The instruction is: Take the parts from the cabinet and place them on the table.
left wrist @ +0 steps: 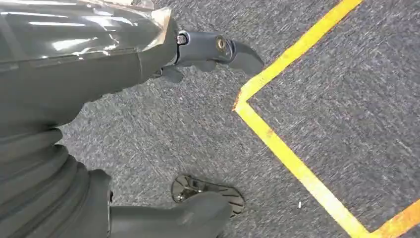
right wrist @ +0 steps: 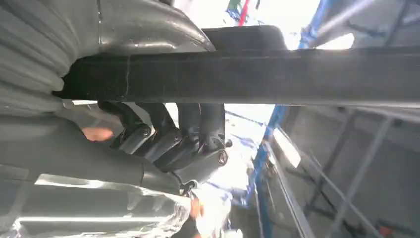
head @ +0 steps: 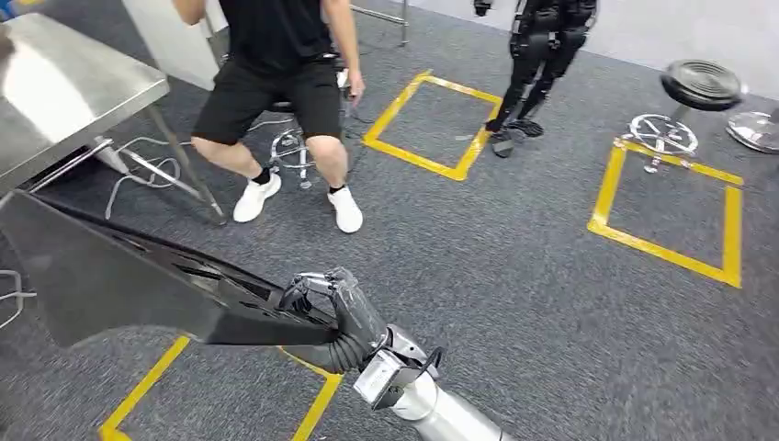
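Fingers (head: 317, 287) of the right hand (head: 335, 308) curl tight around the edge of a large flat dark-grey panel part (head: 110, 276).

Panel juts leftward above grey carpet; left hand (left wrist: 148, 54) hangs with fingers (left wrist: 218, 49) spread, holding nothing; shiny steel tabletop (head: 64, 83) stands right beside the panel's far end.

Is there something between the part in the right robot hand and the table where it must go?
Nothing visible: the right robot hand holds the part, whose far end already lies beside the table.

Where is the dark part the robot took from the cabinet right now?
In the head view the dark part is lower left, held in the right hand above the carpet, just below the steel table.
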### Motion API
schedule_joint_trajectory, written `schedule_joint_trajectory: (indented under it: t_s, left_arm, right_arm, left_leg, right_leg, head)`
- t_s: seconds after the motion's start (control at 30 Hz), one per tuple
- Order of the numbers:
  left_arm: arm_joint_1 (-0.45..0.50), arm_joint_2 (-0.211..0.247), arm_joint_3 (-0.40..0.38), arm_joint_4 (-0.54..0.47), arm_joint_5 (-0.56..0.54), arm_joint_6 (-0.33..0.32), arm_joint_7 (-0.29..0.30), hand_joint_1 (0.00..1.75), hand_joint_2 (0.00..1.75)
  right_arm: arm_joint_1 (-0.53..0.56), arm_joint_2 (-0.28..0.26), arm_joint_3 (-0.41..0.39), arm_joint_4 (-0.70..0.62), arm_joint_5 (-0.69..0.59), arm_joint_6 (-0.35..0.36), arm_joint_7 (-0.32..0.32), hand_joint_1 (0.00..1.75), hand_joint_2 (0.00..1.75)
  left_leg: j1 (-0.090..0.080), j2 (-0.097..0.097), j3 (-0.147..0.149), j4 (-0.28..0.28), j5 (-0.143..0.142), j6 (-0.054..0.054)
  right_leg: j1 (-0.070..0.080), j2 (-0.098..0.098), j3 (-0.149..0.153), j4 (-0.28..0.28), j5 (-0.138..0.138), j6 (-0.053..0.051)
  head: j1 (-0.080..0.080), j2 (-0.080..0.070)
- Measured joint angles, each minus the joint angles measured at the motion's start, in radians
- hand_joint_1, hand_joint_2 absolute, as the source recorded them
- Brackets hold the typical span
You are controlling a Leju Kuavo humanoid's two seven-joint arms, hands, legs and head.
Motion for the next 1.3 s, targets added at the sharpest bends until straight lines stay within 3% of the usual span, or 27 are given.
schedule_joint_trajectory:
  t_s: [0.03, 0.07, 0.13, 0.17, 0.23, 0.3, 0.33, 0.4, 0.43, 0.5, 0.53, 0.57, 0.63, 0.67, 0.7, 0.83, 0.87, 0.9, 0.97, 1.0, 1.03, 1.07, 1.1, 1.17, 1.2, 1.23, 1.3]
  left_arm:
    - [0.002, -0.002, 0.000, 0.000, -0.002, 0.003, -0.002, 0.00, 1.75]
    - [0.003, -0.004, 0.000, 0.000, -0.006, 0.006, -0.004, 0.00, 1.75]
    - [0.003, -0.009, 0.000, 0.000, -0.008, 0.014, -0.007, 0.00, 1.75]
    - [0.004, -0.010, 0.000, 0.000, -0.009, 0.015, -0.009, 0.00, 1.75]
    - [0.004, -0.010, -0.001, 0.000, -0.010, 0.016, -0.011, 0.00, 1.75]
    - [0.010, -0.011, -0.001, 0.000, -0.014, 0.016, -0.011, 0.00, 1.75]
    - [0.011, -0.010, -0.001, 0.000, -0.018, 0.016, -0.011, 0.00, 1.75]
    - [0.010, -0.012, -0.002, 0.000, -0.018, 0.016, -0.011, 0.00, 1.75]
    - [0.007, -0.011, -0.002, 0.000, -0.018, 0.016, -0.011, 0.00, 1.75]
    - [0.006, -0.011, -0.002, 0.000, -0.019, 0.016, -0.013, 0.00, 1.75]
    - [0.008, -0.011, -0.002, 0.000, -0.018, 0.015, -0.020, 0.00, 1.75]
    - [0.010, -0.011, -0.002, 0.000, -0.016, 0.014, -0.027, 0.00, 1.75]
    - [0.009, -0.010, 0.000, 0.000, -0.011, 0.014, -0.035, 0.00, 1.75]
    - [0.008, -0.009, 0.000, 0.000, -0.008, 0.015, -0.037, 0.00, 1.75]
    - [0.004, -0.007, 0.001, 0.000, -0.008, 0.015, -0.037, 0.00, 1.75]
    - [0.002, -0.006, 0.007, 0.000, -0.013, 0.013, -0.037, 0.00, 1.75]
    - [0.005, -0.009, 0.007, 0.000, -0.020, 0.010, -0.037, 0.00, 1.75]
    - [0.001, -0.009, 0.007, 0.000, -0.025, 0.005, -0.037, 0.00, 1.75]
    - [-0.005, -0.010, 0.007, 0.000, -0.030, -0.001, -0.036, 0.00, 1.75]
    - [-0.005, -0.010, 0.007, 0.000, -0.033, -0.004, -0.035, 0.00, 1.75]
    - [-0.004, -0.010, 0.007, 0.000, -0.035, -0.005, -0.033, 0.00, 1.75]
    - [-0.001, -0.011, 0.007, 0.000, -0.037, -0.005, -0.031, 0.00, 1.75]
    - [0.001, -0.012, 0.007, 0.000, -0.037, -0.005, -0.030, 0.00, 1.75]
    - [0.000, -0.014, 0.008, 0.000, -0.039, -0.005, -0.030, 0.00, 1.75]
    - [0.001, -0.013, 0.008, 0.000, -0.039, -0.006, -0.030, 0.00, 1.75]
    - [0.000, -0.013, 0.008, 0.000, -0.039, -0.006, -0.030, 0.00, 1.75]
    - [0.004, -0.013, 0.011, 0.000, -0.039, -0.006, -0.031, 0.00, 1.75]
  right_arm:
    - [0.003, -0.002, 0.000, 0.000, 0.000, 0.000, 0.000, 1.75, 1.75]
    - [0.004, -0.003, 0.000, 0.000, 0.000, 0.000, 0.000, 1.75, 1.75]
    - [0.005, -0.005, 0.000, -0.004, 0.000, 0.000, 0.000, 1.75, 1.75]
    - [0.005, -0.006, 0.000, -0.005, 0.001, 0.000, 0.000, 1.75, 1.75]
    - [0.008, -0.008, 0.000, -0.010, 0.004, 0.000, 0.000, 1.75, 1.75]
    - [0.010, -0.007, 0.000, -0.012, 0.006, 0.000, 0.000, 1.75, 1.75]
    - [0.010, -0.005, 0.000, -0.015, 0.010, 0.000, 0.000, 1.75, 1.75]
    - [0.010, -0.002, -0.002, -0.021, 0.014, 0.002, 0.000, 1.75, 1.75]
    - [0.012, -0.002, -0.003, -0.023, 0.015, 0.004, -0.001, 1.75, 1.75]
    - [0.018, -0.003, -0.005, -0.023, 0.016, 0.007, 0.000, 1.75, 1.75]
    - [0.019, -0.003, -0.005, -0.023, 0.017, 0.008, 0.000, 1.75, 1.75]
    - [0.019, -0.003, -0.005, -0.023, 0.014, 0.016, 0.000, 1.75, 1.75]
    - [0.019, -0.002, -0.007, -0.024, -0.009, 0.057, 0.000, 1.75, 1.75]
    - [0.019, 0.000, -0.009, -0.026, -0.021, 0.074, 0.000, 1.75, 1.75]
    - [0.019, 0.004, -0.013, -0.026, -0.043, 0.105, 0.000, 1.75, 1.75]
    - [0.019, 0.011, -0.030, -0.026, -0.139, 0.267, 0.000, 1.75, 1.75]
    - [0.021, 0.013, -0.039, -0.026, -0.172, 0.330, 0.000, 1.75, 1.75]
    - [0.023, 0.014, -0.045, -0.026, -0.206, 0.400, -0.001, 1.75, 1.75]
    - [0.039, 0.011, -0.053, -0.025, -0.227, 0.462, -0.002, 1.75, 1.75]
    - [0.049, 0.009, -0.055, -0.023, -0.227, 0.468, 0.000, 1.75, 1.75]
    - [0.057, 0.006, -0.055, -0.022, -0.228, 0.469, 0.000, 1.75, 1.75]
    - [0.061, 0.005, -0.055, -0.021, -0.225, 0.469, 0.000, 1.75, 1.75]
    - [0.063, 0.005, -0.055, -0.019, -0.216, 0.468, 0.000, 1.75, 1.75]
    - [0.065, 0.005, -0.055, -0.019, -0.212, 0.468, 0.000, 1.75, 1.75]
    - [0.066, 0.004, -0.055, -0.018, -0.212, 0.468, 0.000, 1.75, 1.75]
    - [0.067, 0.004, -0.055, -0.016, -0.209, 0.467, 0.000, 1.75, 1.75]
    - [0.067, 0.005, -0.058, -0.013, -0.203, 0.463, 0.000, 1.75, 1.75]
  left_leg:
    - [0.004, -0.015, 0.001, 0.001, 0.000, -0.004]
    - [0.007, -0.031, 0.001, 0.003, -0.001, -0.009]
    - [0.019, -0.061, 0.000, 0.017, -0.009, -0.025]
    - [0.021, -0.074, -0.008, 0.031, -0.017, -0.038]
    - [0.017, -0.087, -0.018, 0.041, -0.023, -0.052]
    - [0.023, -0.098, -0.022, 0.036, -0.018, -0.062]
    - [0.027, -0.104, -0.023, 0.040, -0.021, -0.066]
    - [0.022, -0.006, -0.055, 0.112, -0.067, -0.072]
    - [0.024, 0.018, -0.094, 0.185, -0.104, -0.075]
    - [0.025, 0.031, -0.177, 0.337, -0.161, -0.079]
    - [0.025, 0.031, -0.194, 0.359, -0.153, -0.077]
    - [0.024, 0.032, -0.180, 0.324, -0.122, -0.074]
    - [0.022, 0.053, -0.099, 0.166, -0.037, -0.063]
    - [0.015, 0.104, -0.046, 0.072, -0.006, -0.052]
    - [0.003, 0.132, -0.039, 0.063, -0.024, -0.048]
    - [-0.004, 0.078, -0.036, 0.044, -0.023, -0.032]
    - [0.009, 0.065, -0.018, 0.028, -0.012, -0.029]
    - [0.010, 0.053, -0.013, 0.022, -0.007, -0.018]
    - [0.010, 0.020, -0.013, 0.022, -0.009, -0.015]
    - [0.010, 0.001, -0.013, 0.022, -0.010, -0.015]
    - [0.009, -0.014, -0.013, 0.022, -0.010, -0.015]
    - [0.009, -0.032, -0.012, 0.023, -0.011, -0.017]
    - [0.010, -0.047, -0.010, 0.023, -0.012, -0.018]
    - [0.010, -0.076, -0.008, 0.029, -0.016, -0.024]
    - [0.013, -0.088, -0.007, 0.032, -0.020, -0.031]
    - [0.006, -0.098, -0.013, 0.037, -0.025, -0.038]
    - [0.014, -0.111, -0.019, 0.033, -0.022, -0.050]
  right_leg:
    - [-0.005, 0.000, -0.005, 0.001, 0.010, 0.012]
    - [-0.011, 0.000, 0.013, -0.046, 0.037, 0.027]
    - [-0.026, 0.017, 0.097, -0.225, 0.115, 0.061]
    - [-0.039, 0.065, 0.127, -0.294, 0.134, 0.070]
    - [-0.029, 0.048, 0.131, -0.291, 0.133, 0.039]
    - [-0.024, 0.037, 0.130, -0.291, 0.137, 0.024]
    - [-0.037, 0.027, 0.131, -0.295, 0.140, 0.016]
    - [-0.030, 0.008, 0.135, -0.296, 0.136, 0.001]
    - [-0.026, -0.004, 0.136, -0.296, 0.134, -0.002]
    - [-0.019, -0.032, 0.135, -0.296, 0.129, -0.008]
    - [-0.017, -0.046, 0.136, -0.296, 0.127, -0.010]
    - [-0.016, -0.058, 0.138, -0.296, 0.125, -0.012]
    - [-0.013, -0.079, 0.148, -0.296, 0.117, -0.009]
    - [-0.010, -0.088, 0.155, -0.296, 0.113, -0.007]
    - [0.000, -0.098, 0.157, -0.297, 0.108, 0.001]
    - [0.000, -0.141, 0.179, -0.311, 0.100, 0.021]
    - [-0.002, -0.091, 0.170, -0.296, 0.092, 0.026]
    - [-0.004, -0.037, 0.155, -0.249, 0.068, 0.018]
    - [-0.008, -0.007, 0.076, -0.101, 0.010, 0.007]
    - [-0.008, -0.004, 0.030, -0.026, -0.014, 0.007]
    - [-0.008, -0.002, 0.003, 0.007, -0.016, 0.013]
    - [-0.008, 0.000, -0.001, -0.011, 0.005, 0.024]
    - [-0.008, 0.001, 0.019, -0.071, 0.041, 0.035]
    - [-0.014, 0.023, 0.093, -0.253, 0.130, 0.053]
    - [-0.017, 0.063, 0.107, -0.292, 0.151, 0.042]
    - [-0.014, 0.074, 0.114, -0.306, 0.153, 0.036]
    - [-0.008, 0.060, 0.116, -0.301, 0.154, 0.017]
  head:
    - [0.000, 0.000]
    - [0.000, 0.000]
    - [0.000, 0.000]
    - [0.001, 0.000]
    - [0.000, 0.000]
    - [0.000, 0.000]
    - [0.001, 0.000]
    - [-0.007, 0.000]
    - [-0.006, 0.000]
    - [-0.006, 0.000]
    - [-0.006, 0.000]
    - [-0.006, 0.000]
    - [-0.006, 0.000]
    - [-0.006, 0.000]
    - [-0.005, 0.000]
    - [-0.006, 0.000]
    - [-0.003, 0.000]
    - [-0.004, 0.000]
    - [-0.002, 0.000]
    - [-0.001, 0.000]
    - [-0.001, 0.000]
    - [-0.001, 0.000]
    - [-0.001, 0.000]
    - [-0.001, 0.000]
    - [-0.003, 0.000]
    - [-0.001, 0.000]
    - [-0.003, 0.000]
